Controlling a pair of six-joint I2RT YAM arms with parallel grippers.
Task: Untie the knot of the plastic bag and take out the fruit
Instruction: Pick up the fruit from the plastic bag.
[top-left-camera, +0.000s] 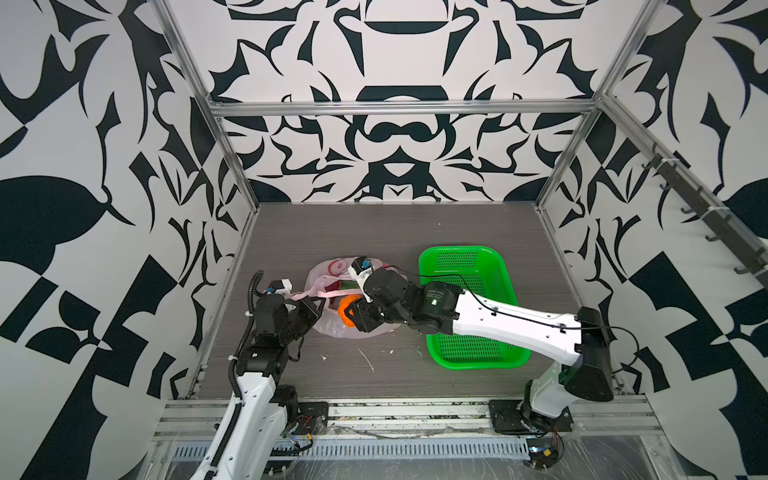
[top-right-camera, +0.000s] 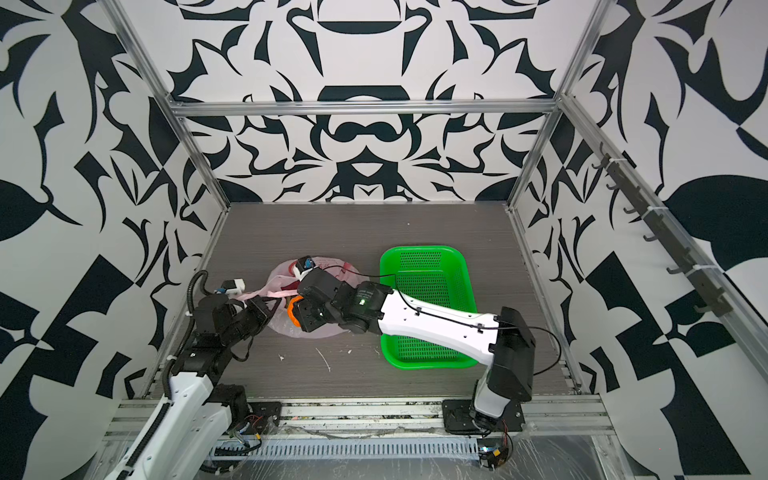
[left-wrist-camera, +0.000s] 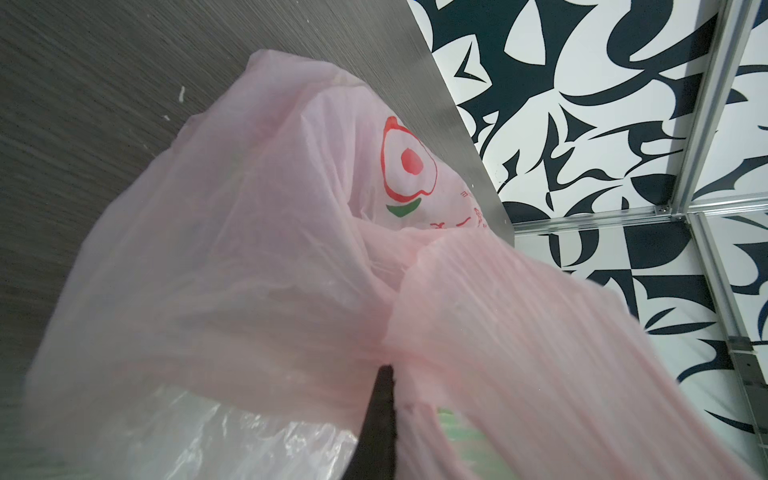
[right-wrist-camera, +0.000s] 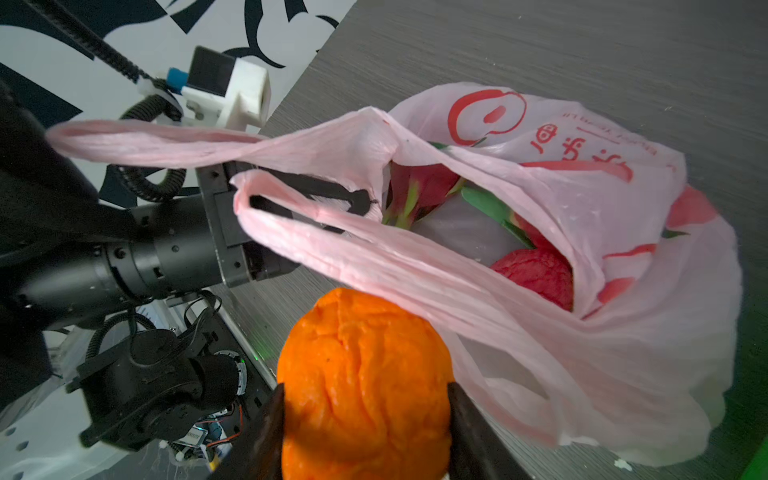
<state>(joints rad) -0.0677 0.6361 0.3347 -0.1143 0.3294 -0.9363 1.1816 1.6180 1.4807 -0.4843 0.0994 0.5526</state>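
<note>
The pale-pink plastic bag (top-left-camera: 332, 329) (top-right-camera: 282, 328) lies left of the table's middle with its mouth open. Its two loop handles (right-wrist-camera: 166, 145) stretch apart toward my left arm, and the knot is out of view. My left gripper (right-wrist-camera: 365, 199) (left-wrist-camera: 388, 370) is shut on the bag's film at the mouth's edge. My right gripper (right-wrist-camera: 365, 395) (top-left-camera: 347, 311) is shut on an orange fruit (right-wrist-camera: 361, 365) (top-right-camera: 294, 316), just outside the bag's mouth. Inside the bag lie a magenta dragon fruit (right-wrist-camera: 419, 187) and a bumpy red ball (right-wrist-camera: 536, 278).
A green perforated basket (top-left-camera: 478, 357) (top-right-camera: 428, 361) stands to the right of the bag, partly under my right forearm. White specks mark the grey table (top-left-camera: 365, 357) toward the front. Metal frame posts and patterned walls close in the sides and back.
</note>
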